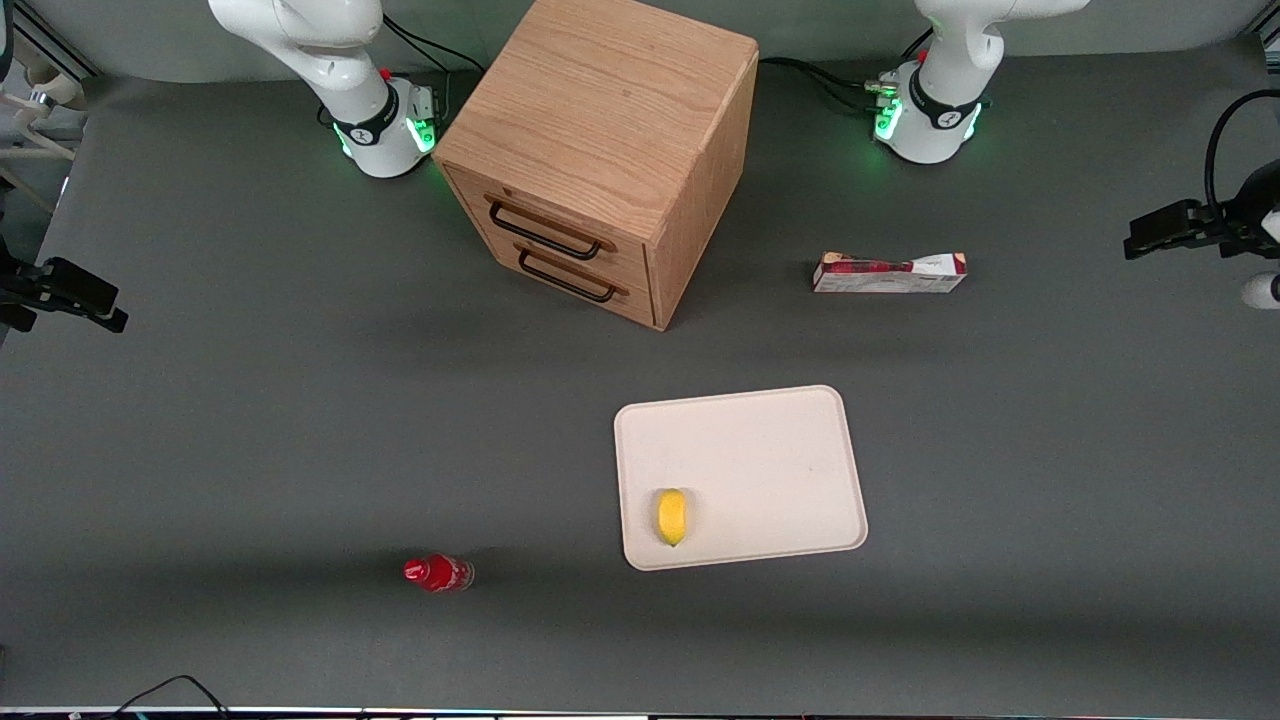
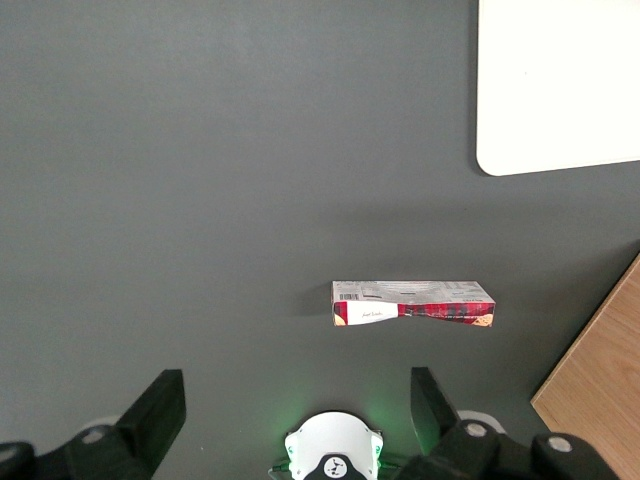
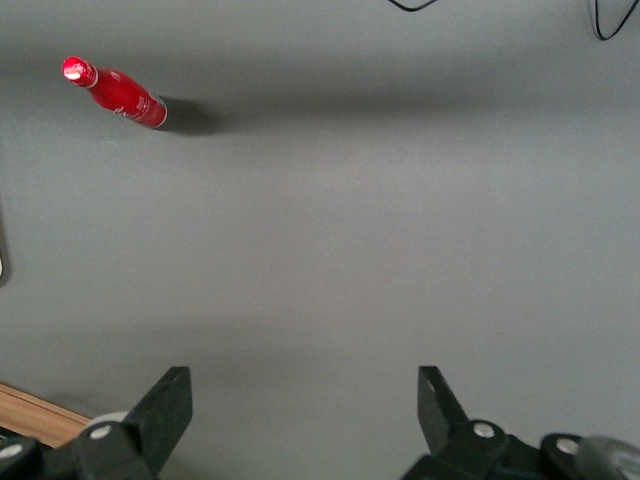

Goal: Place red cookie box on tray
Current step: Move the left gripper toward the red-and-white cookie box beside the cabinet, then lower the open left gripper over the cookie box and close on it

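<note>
Pincer (image 2: pixel 293 425) of the working arm hangs high above the dark grey surface (image 1: pixel 250 420) with its two black fingers (image 2: pixel 155 412) spread wide and nothing between them, seemingly parked in a raised pose that gives its camera a clear look down before any descent. Below it, and well apart from the fingertips, lies the long slim carton printed dark red with pale sides, the red cookie box (image 2: pixel 413 305); it rests flat on one long face, out in the open, so both long sides look free for a grasp across its narrow width. Farther from the pincer than the box, nearer the front camera, sits the flat cream-white rectangular tray (image 1: pixel 780 440) with rounded corners and a low rim. A small yellow banana (image 1: pixel 672 516) occupies one end of the tray, leaving most of the floor bare, which looks like room enough for the carton. The task appears not yet begun: the box is untouched and off the tray.
</note>
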You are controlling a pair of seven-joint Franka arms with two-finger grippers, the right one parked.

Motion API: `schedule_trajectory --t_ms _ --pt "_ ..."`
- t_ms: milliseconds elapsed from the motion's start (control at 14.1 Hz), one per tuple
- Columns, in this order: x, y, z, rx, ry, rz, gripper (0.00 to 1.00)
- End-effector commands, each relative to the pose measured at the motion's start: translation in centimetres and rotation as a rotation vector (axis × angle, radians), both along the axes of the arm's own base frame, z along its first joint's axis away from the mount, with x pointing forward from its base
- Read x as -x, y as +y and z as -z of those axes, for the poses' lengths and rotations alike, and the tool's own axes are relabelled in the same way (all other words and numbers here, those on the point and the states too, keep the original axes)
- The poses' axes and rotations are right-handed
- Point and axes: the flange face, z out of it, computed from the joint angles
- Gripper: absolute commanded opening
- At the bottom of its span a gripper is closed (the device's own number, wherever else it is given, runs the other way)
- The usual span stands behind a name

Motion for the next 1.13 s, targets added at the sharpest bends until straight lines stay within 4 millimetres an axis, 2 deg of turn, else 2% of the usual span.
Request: schedule_trajectory --t_ms 0,141,283,495,636,707,848,1061 --pt "0.3 0.2 -0.6 -0.002 0.011 0.019 1.0" --pt "0.3 0.2 -0.2 -0.006 0.024 -0.002 1.0" --pt "0.5 0.0 1.1 -0.014 0.076 -0.035 1.0" --pt "1.6 -1.9 5.1 -0.09 0.191 -0.301 1.0" --pt "2.9 -3.3 6.9 -0.144 0.234 -0.413 1.0" --pt "3.4 -3.9 8.5 -0.18 0.264 -0.49 1.0" --pt "4.1 -6.4 12.4 -0.26 0.295 -0.615 1.0" --pt "6.2 -10.0 19.1 -0.374 0.268 -0.814 1.0"
